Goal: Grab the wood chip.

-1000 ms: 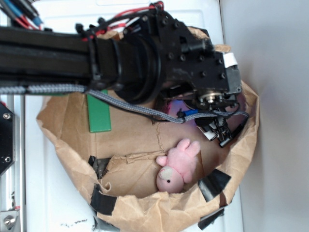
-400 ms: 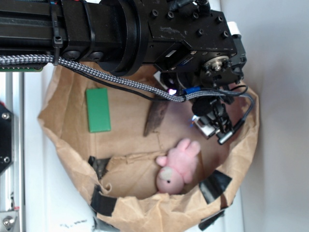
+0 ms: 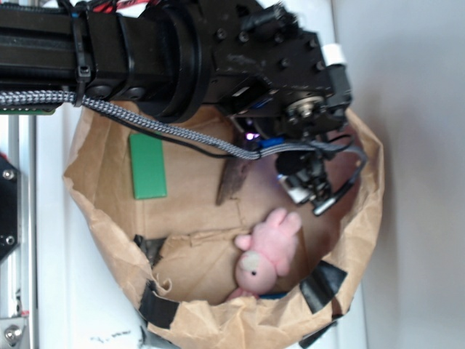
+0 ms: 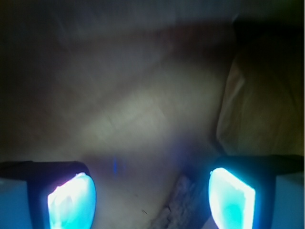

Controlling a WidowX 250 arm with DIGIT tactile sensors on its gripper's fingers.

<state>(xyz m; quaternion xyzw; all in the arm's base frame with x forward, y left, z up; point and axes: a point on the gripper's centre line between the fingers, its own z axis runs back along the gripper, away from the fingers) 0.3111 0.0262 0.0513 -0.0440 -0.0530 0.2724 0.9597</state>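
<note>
The wood chip (image 3: 234, 180), a dark rough sliver, lies on the brown paper floor of the bag, partly under the arm's braided cable. My gripper (image 3: 312, 193) hangs to the right of it, above the pink plush bunny (image 3: 265, 251). In the wrist view my gripper (image 4: 151, 200) is open, and its two pads glow cyan at the lower left (image 4: 71, 202) and lower right (image 4: 231, 198). One end of the wood chip (image 4: 178, 206) shows at the bottom edge, close to the right pad. Nothing is held.
A flat green block (image 3: 148, 166) lies at the left of the brown paper bag (image 3: 218, 313), whose crumpled walls ring everything. Black tape patches (image 3: 323, 280) sit on the bag's lower rim. The black arm (image 3: 182, 58) covers the top of the bag.
The arm has moved up and then a little left. The bag's right wall has shifted inward.
</note>
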